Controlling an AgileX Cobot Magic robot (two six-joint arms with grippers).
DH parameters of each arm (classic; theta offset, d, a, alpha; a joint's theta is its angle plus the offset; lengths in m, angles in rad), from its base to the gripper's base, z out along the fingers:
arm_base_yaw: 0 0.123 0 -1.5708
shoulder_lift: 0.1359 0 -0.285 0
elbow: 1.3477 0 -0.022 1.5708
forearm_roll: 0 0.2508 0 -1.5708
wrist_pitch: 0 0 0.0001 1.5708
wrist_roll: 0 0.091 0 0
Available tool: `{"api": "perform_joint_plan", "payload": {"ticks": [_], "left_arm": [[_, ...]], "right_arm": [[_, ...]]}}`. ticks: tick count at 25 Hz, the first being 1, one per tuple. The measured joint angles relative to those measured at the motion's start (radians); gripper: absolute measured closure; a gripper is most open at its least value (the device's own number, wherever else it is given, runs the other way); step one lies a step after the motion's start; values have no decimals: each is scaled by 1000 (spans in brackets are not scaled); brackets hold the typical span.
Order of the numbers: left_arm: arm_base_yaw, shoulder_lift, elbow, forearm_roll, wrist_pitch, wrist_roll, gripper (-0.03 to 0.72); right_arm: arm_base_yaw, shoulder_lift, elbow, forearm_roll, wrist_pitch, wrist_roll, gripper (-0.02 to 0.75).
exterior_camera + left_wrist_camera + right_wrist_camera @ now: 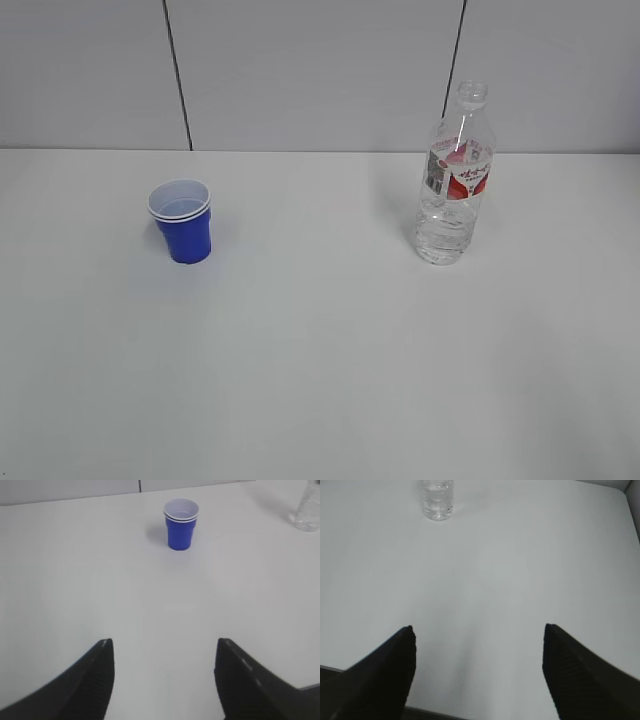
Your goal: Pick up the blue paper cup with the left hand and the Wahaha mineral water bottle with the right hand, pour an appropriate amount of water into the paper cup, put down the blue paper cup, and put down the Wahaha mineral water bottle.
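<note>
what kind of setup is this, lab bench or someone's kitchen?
Likely a lab or test bench, not a kitchen: a bare white table against plain grey wall panels, with only a blue paper cup and an uncapped water bottle set out, and both grippers open.

Both pincers (162, 652) (477, 640): matte black, tapered fingers

Glossy clear ribbed plastic bottle (455, 190)
</note>
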Motion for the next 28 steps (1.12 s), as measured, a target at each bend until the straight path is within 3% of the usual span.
{"api": "perform_joint_plan", "payload": {"ticks": [6, 12, 28], "left_arm": [[121, -2, 2, 0, 0, 0, 209], [184, -2, 2, 0, 0, 0, 209], [199, -2, 2, 0, 0, 0, 209]], "right_arm": [[-11, 0, 0, 0, 0, 0, 150], [-65, 0, 0, 0, 0, 0, 150], [-69, 0, 0, 0, 0, 0, 150]]}}
